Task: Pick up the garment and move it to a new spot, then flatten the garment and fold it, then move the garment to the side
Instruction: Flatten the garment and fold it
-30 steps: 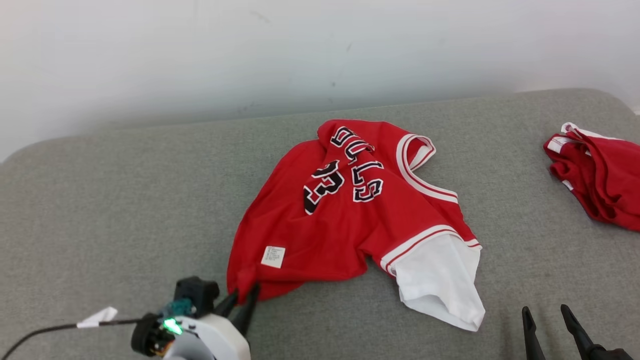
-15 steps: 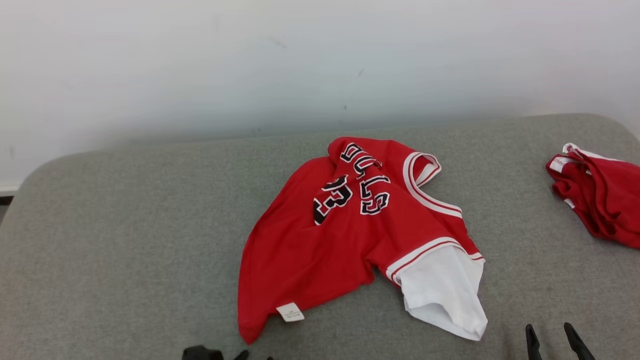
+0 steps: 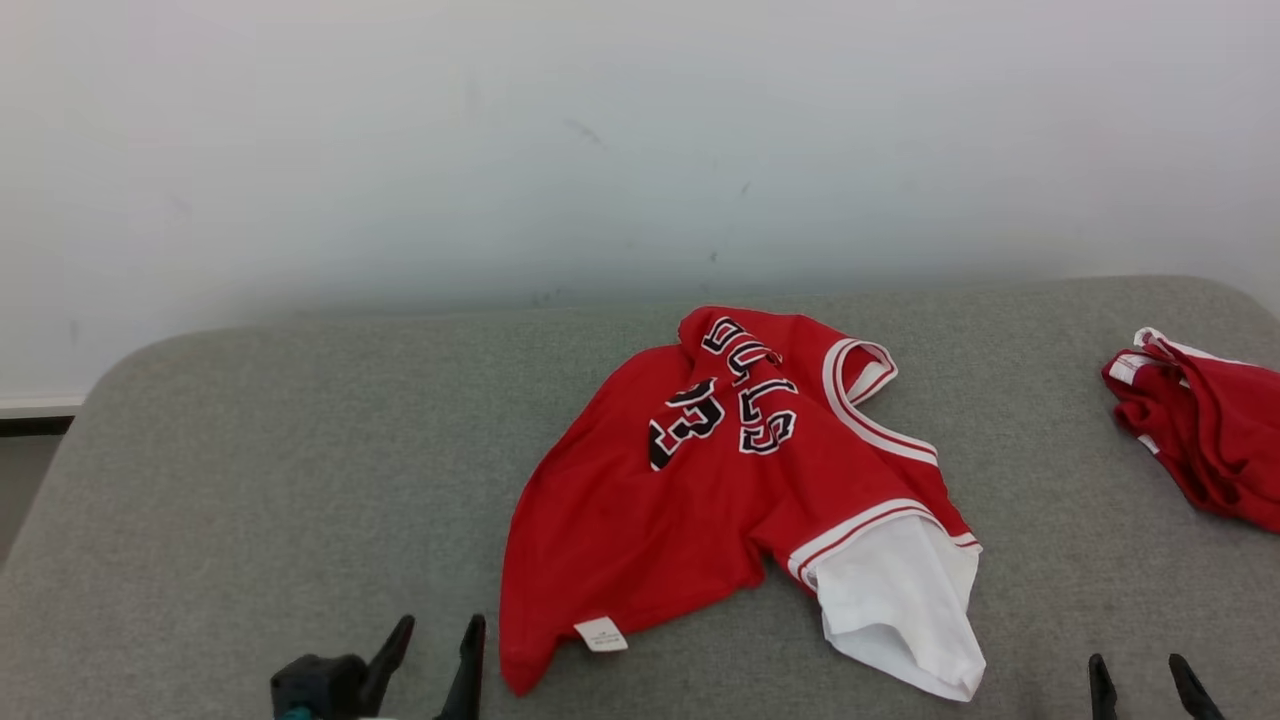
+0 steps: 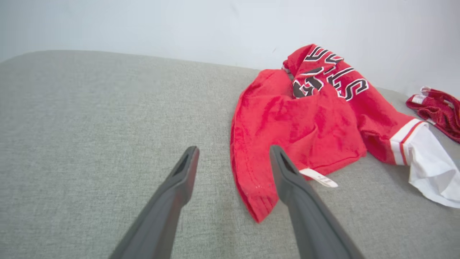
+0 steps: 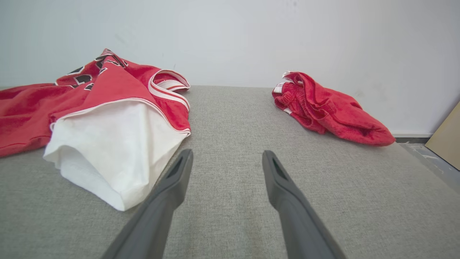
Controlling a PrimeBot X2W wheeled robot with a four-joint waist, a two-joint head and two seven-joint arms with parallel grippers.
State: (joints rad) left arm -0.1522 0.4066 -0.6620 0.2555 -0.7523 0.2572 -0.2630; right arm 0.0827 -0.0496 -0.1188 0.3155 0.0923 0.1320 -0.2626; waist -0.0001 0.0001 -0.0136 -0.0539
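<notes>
Bare grey cushion [image 3: 250, 450] lies open left of the jersey [image 3: 680, 510]; a red bundle [image 3: 1210, 450] crowds the right edge.

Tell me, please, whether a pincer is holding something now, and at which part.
Nothing is held. The left pincer stands open near the lower corner of the red shirt, and the right pincer stands open over the grey cushion.

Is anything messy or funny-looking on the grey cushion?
Yes. The red jersey lies crumpled, its lettering creased over itself and a white sleeve poking out at the near side. Another red garment sits bunched at the right.
</notes>
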